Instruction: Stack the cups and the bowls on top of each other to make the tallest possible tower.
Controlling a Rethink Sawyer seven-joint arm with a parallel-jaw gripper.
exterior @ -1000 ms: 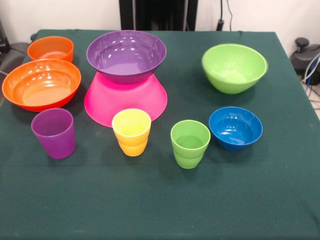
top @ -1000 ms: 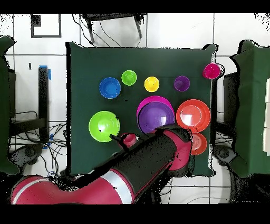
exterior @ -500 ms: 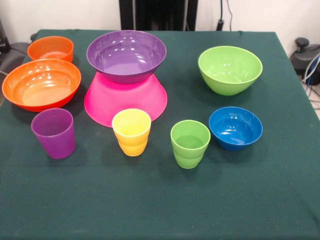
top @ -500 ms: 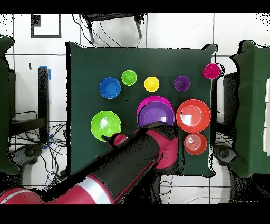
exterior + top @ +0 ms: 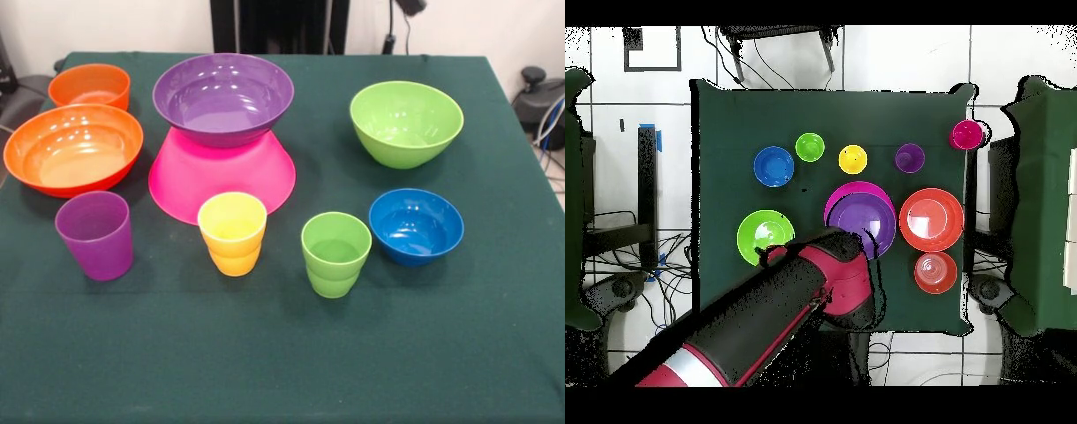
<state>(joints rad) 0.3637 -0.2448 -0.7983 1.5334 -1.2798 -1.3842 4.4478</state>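
The glossy purple plastic bowl (image 5: 222, 97), empty, sits upright on the inverted pink plastic bowl (image 5: 221, 177), just left of centre. The lime green plastic bowl (image 5: 406, 122) stands empty, far right. Gripper state: cannot tell.

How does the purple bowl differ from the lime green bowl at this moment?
The purple bowl sits on the upturned pink bowl; the lime green bowl stands alone on the table. The purple bowl looks wider and shallower, the lime green bowl narrower and deeper. In the overhead view the arm overlaps the purple bowl's edge more. Both are upright, glossy and empty.
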